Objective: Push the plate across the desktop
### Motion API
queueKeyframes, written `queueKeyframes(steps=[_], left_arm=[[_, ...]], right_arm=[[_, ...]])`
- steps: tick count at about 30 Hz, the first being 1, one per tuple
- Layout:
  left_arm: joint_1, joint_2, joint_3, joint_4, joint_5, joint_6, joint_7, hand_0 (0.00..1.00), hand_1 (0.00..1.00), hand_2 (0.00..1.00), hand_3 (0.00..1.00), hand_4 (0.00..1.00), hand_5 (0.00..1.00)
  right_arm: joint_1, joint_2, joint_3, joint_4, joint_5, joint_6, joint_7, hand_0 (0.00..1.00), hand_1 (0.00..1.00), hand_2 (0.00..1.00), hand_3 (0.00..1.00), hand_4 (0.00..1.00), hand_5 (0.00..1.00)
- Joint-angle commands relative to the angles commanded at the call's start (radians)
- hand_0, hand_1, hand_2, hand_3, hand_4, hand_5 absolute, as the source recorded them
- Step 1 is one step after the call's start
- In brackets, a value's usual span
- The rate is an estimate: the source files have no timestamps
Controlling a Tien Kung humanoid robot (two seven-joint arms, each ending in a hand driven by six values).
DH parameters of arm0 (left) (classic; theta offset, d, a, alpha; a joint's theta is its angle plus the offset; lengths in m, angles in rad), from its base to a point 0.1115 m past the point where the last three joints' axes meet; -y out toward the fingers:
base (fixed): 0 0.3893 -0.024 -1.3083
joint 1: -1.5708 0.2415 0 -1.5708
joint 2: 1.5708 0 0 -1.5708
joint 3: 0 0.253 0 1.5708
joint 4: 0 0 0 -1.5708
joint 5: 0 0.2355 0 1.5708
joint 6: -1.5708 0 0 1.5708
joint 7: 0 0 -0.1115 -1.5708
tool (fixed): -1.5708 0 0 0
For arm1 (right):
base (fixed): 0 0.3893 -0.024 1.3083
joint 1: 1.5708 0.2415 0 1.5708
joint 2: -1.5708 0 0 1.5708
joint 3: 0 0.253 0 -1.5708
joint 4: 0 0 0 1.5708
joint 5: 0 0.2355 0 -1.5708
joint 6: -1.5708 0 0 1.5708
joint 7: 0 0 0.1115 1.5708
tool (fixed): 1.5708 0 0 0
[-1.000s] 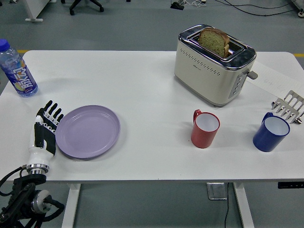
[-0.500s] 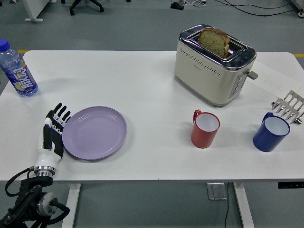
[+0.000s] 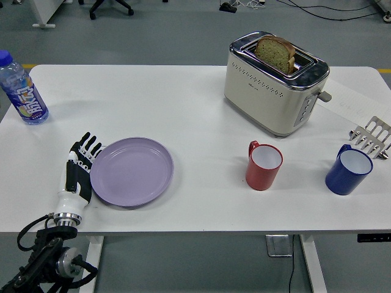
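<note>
White desk, seen from the robot's side. One cream two-slot toaster stands toward the far right, with one slice of brown bread upright in a slot. One lilac plate lies flat near the near-left corner, empty. The left hand rests on edge against the plate's left rim, its fingers extended, loosely spread and pointing toward the far edge, gripping nothing; the palm side faces the plate. The right hand is out of sight. One blue mug sits near the right edge, and one red mug sits between it and the plate, well apart from both. One water bottle with a blue cap stands at the far-left corner. One metal rack-like piece, only partly identifiable, lies at the right edge just beyond the blue mug.

The step in hand appears to be a sideways push toward the right. To do it well, the hand should stay low, keep broad contact along the rim at mid-height, and travel straight, so that the plate slides without rotating or riding up over the fingers. The push should likely end short of the red mug, the nearest obstacle in the plate's path.
</note>
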Motion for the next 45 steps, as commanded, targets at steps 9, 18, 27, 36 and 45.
queueKeyframes(steps=[9, 18, 27, 36, 45], left_arm=[[-0.009, 0.002, 0.039, 0.0, -0.009, 0.002, -0.002, 0.896, 0.907, 0.935, 0.907, 0.485, 0.998], [-0.016, 0.001, 0.077, -0.001, -0.02, 0.006, -0.008, 0.897, 0.907, 0.935, 0.91, 0.486, 0.998], [-0.035, -0.004, 0.117, 0.0, -0.031, 0.006, -0.01, 0.897, 0.907, 0.935, 0.91, 0.486, 0.998], [-0.046, -0.014, 0.16, 0.003, -0.042, 0.006, -0.012, 0.898, 0.907, 0.935, 0.911, 0.486, 0.998], [-0.062, -0.014, 0.193, 0.005, -0.05, 0.007, -0.015, 0.898, 0.907, 0.935, 0.912, 0.486, 0.998]], right_arm=[[0.003, -0.002, 0.001, 0.0, 0.0, 0.0, 0.001, 0.603, 0.546, 0.65, 0.614, 0.14, 0.352], [0.006, -0.003, 0.006, 0.0, -0.002, -0.001, 0.002, 0.604, 0.546, 0.651, 0.614, 0.14, 0.352], [0.009, -0.003, 0.006, 0.0, -0.002, -0.001, 0.002, 0.606, 0.547, 0.651, 0.615, 0.142, 0.349], [0.01, -0.003, 0.005, 0.0, -0.003, -0.001, 0.002, 0.606, 0.547, 0.651, 0.615, 0.143, 0.347], [0.012, -0.003, 0.005, 0.0, -0.004, -0.002, 0.003, 0.607, 0.548, 0.652, 0.615, 0.145, 0.346]])
